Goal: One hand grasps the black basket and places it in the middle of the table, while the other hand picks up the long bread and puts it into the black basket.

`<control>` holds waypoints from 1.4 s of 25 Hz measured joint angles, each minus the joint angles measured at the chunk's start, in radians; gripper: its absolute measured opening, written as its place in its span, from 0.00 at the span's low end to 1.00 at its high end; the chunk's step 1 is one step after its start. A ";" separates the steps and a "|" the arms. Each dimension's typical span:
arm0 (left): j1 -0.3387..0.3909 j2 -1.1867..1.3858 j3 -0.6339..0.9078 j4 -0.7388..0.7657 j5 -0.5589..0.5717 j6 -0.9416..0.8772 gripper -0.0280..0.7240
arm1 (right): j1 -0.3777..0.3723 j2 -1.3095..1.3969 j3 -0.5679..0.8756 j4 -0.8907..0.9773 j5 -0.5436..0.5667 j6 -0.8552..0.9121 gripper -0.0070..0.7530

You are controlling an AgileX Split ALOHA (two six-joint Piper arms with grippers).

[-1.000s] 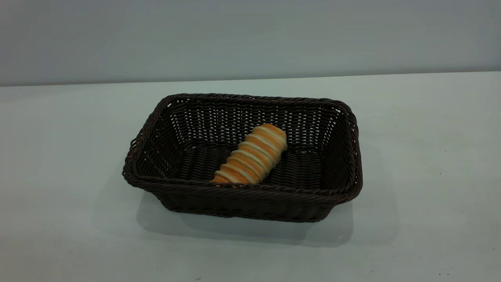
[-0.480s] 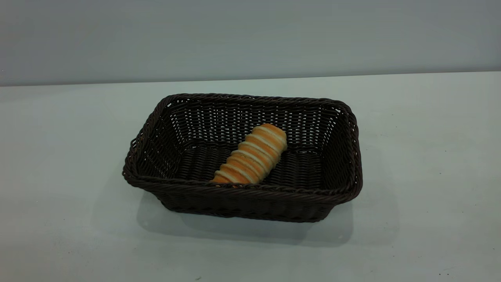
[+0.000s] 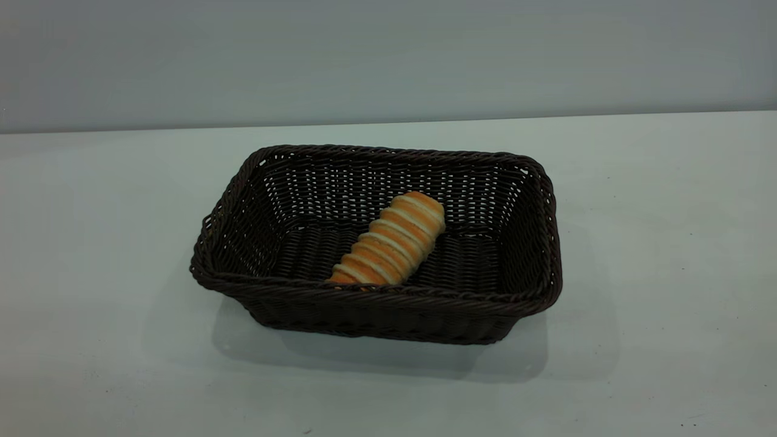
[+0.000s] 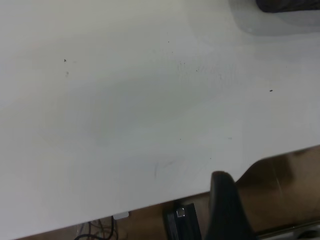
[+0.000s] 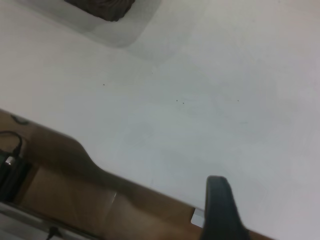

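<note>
The black basket [image 3: 376, 303] stands at the middle of the table [image 3: 668, 243]. The long bread [image 3: 391, 241] lies inside it, slanted, with one end against the near wall. Neither arm shows in the exterior view. In the left wrist view a black part of my left gripper [image 4: 224, 200] hangs over the table's edge, far from the basket's corner [image 4: 290, 5]. In the right wrist view a black part of my right gripper [image 5: 219, 202] sits at the table's edge, far from the basket's corner [image 5: 102, 7]. Both hold nothing that I can see.
The white tabletop carries only a few dark specks around the basket. Beyond the table's edge, brown floor and a black device with cables [image 4: 181, 220] show in the left wrist view, and cables [image 5: 10, 160] in the right wrist view.
</note>
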 joint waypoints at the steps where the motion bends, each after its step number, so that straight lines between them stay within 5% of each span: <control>1: 0.000 0.000 0.000 0.000 0.000 0.000 0.70 | 0.000 0.000 0.000 0.000 0.000 0.000 0.66; 8: 0.008 -0.004 0.000 0.000 0.000 0.001 0.70 | -0.025 -0.005 0.000 0.000 0.000 0.000 0.66; 14: 0.154 -0.084 0.000 -0.001 -0.002 0.001 0.70 | -0.259 -0.072 0.000 0.003 0.000 0.000 0.66; 19: 0.245 -0.178 0.000 -0.001 0.001 0.001 0.70 | -0.381 -0.174 0.000 0.003 0.001 0.000 0.66; 35: 0.254 -0.227 0.000 -0.001 0.004 0.001 0.70 | -0.392 -0.252 0.000 0.005 0.003 0.000 0.66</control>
